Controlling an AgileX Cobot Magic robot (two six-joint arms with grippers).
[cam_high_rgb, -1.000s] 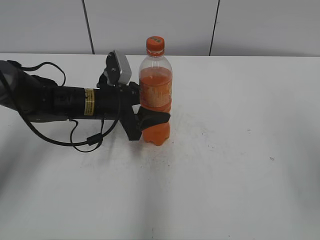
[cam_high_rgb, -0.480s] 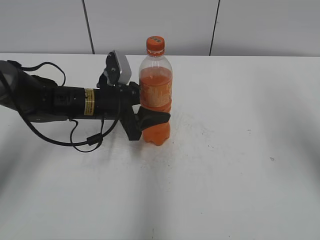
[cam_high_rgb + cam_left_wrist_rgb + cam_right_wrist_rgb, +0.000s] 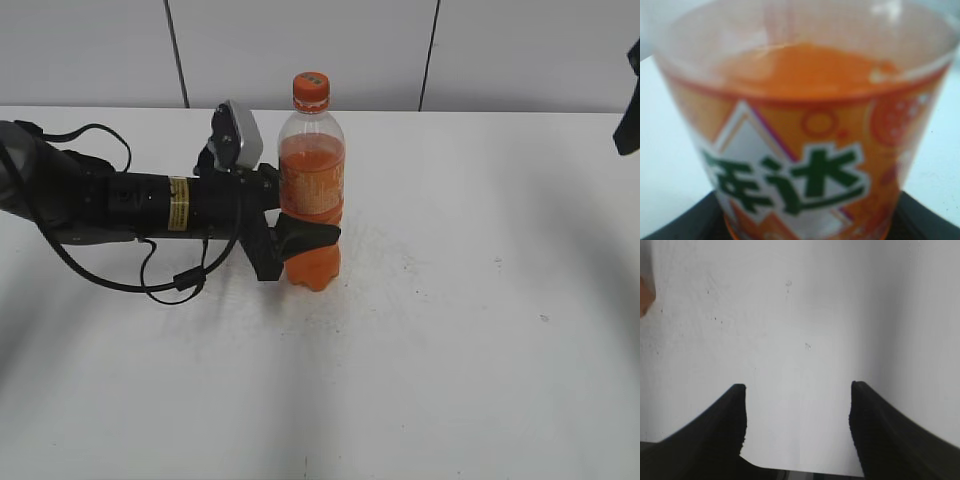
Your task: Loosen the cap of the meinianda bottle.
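Right end effector [image 3: 628, 98] has entered at far right, well apart from the meinianda bottle [image 3: 311, 190].
Its jaws gape empty; left end effector [image 3: 300, 238] clamps the bottle upright on the bench [image 3: 450, 350], cap [image 3: 310, 91] untouched.

The meinianda bottle [image 3: 311, 190] stands upright on the white table [image 3: 450, 330] a little toward eleven o'clock from the table's middle, its orange cap [image 3: 310, 91] seated on the neck and the liquid reaching up to the shoulder. The left gripper [image 3: 298, 240] comes in level from nine o'clock on its long black arm and has its dark fingers [image 3: 308, 236] clamped round the bottle just under the label band, with the grey wrist camera [image 3: 238, 135] riding above it. Far off at two o'clock, a dark sliver of the right gripper [image 3: 629, 110] pokes in at the picture's edge, too little of it showing to tell how its jaws stand.
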